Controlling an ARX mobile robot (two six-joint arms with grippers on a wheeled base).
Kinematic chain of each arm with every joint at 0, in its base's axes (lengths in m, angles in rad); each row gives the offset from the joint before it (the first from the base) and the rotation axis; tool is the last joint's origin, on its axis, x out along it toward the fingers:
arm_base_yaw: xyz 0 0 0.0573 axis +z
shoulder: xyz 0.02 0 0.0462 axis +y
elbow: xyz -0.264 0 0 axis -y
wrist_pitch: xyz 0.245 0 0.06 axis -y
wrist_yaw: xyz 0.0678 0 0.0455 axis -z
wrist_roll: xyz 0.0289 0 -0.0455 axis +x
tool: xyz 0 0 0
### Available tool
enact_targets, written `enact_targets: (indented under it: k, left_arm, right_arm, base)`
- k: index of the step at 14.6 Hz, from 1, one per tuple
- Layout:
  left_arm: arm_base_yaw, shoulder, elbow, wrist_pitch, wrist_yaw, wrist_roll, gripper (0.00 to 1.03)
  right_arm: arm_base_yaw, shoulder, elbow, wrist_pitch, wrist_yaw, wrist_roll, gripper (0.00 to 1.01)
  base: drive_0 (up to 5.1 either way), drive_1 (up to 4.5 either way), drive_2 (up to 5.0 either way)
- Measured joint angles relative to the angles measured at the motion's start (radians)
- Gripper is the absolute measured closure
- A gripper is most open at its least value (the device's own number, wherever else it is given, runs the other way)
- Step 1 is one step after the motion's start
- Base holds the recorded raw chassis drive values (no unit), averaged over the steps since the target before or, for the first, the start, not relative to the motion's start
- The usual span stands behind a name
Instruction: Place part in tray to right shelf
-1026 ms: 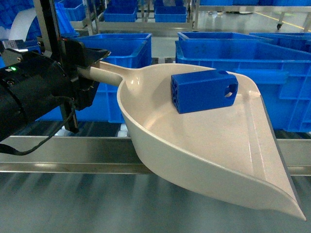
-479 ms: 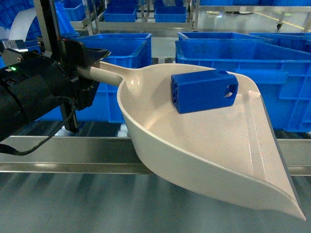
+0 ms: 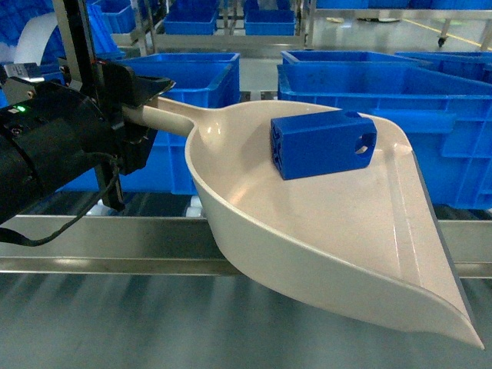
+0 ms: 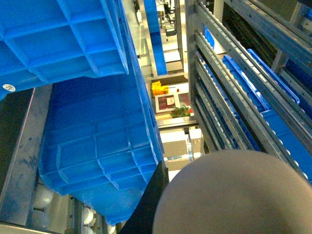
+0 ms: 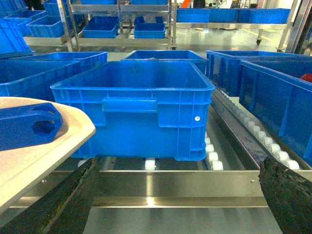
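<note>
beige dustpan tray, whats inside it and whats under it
Inside the glossy beige dustpan-shaped tray lies one small bright-blue hollow plastic block, near the back wall. Under it runs the stainless-steel shelf rail; the tray hides the rest.

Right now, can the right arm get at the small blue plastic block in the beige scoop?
Probably yes: the small blue plastic block lies uncovered in the beige scoop, and the right gripper is open with nothing in between.

No text, brand or number can be read in any view; a small white sticker (image 4: 8,87) on the crate (image 4: 63,44) at the left wrist view's upper left is illegible
</note>
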Motion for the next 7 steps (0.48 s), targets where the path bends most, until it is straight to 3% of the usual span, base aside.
enact_targets:
  k: [7]
  left_arm:
    - [0.0, 0.0, 0.0, 0.0, 0.0, 0.0, 0.91]
  right_arm:
    - [0.0, 0.0, 0.0, 0.0, 0.0, 0.0, 0.03]
  base:
    - [0.0, 0.0, 0.0]
